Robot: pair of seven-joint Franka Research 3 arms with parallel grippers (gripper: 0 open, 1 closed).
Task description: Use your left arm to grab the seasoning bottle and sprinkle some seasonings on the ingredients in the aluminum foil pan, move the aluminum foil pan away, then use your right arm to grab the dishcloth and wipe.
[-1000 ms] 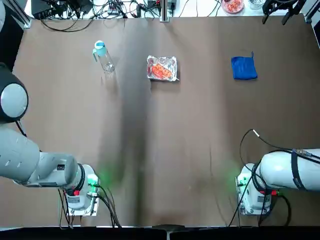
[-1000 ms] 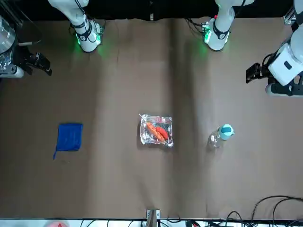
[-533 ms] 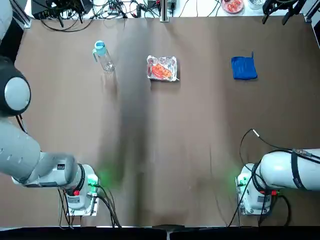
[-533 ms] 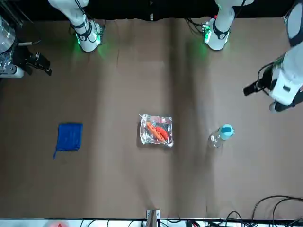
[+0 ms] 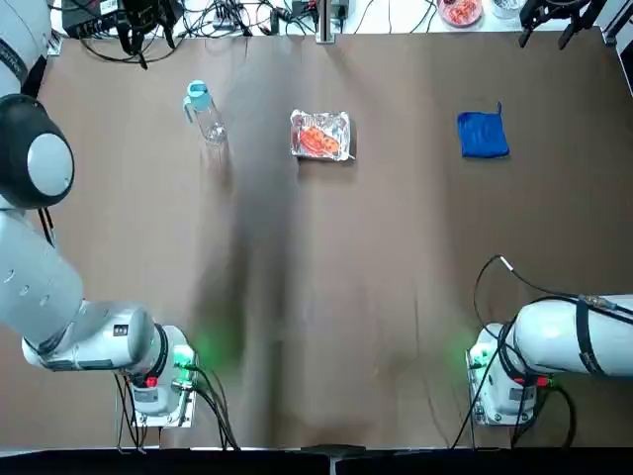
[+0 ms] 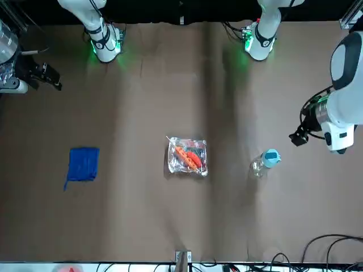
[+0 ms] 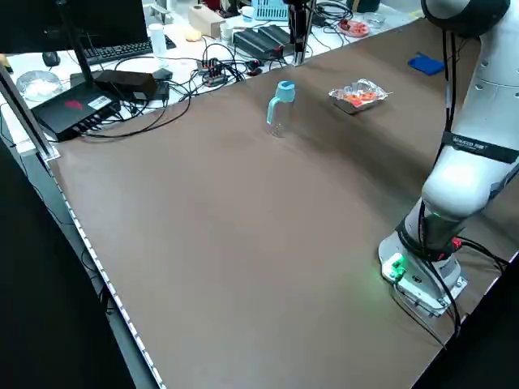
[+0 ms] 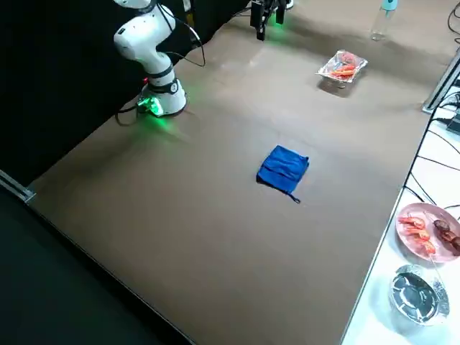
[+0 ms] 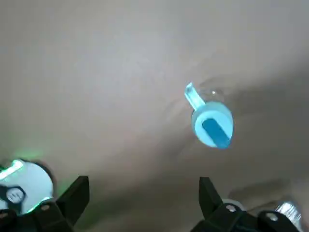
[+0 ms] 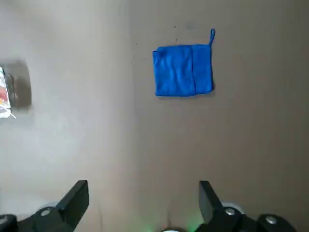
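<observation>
The seasoning bottle stands upright at the table's far left, clear with a light-blue cap. My left gripper hovers open above the table, beside and apart from the bottle; its fingers hold nothing. The aluminum foil pan sits at the far middle with orange-red ingredients inside. The blue dishcloth lies flat at the far right. High over the right side of the table, my right gripper is open, with the dishcloth below it.
A round pink dish of reddish food and a glass bowl sit on the white ledge beyond the table's far edge. Cables and black electronics crowd the far left ledge. Both arm bases stand at the near edge.
My left arm has swung toward the far left of the table, bringing its gripper closer to the seasoning bottle. The right arm, bottle, pan and cloth have not moved.
</observation>
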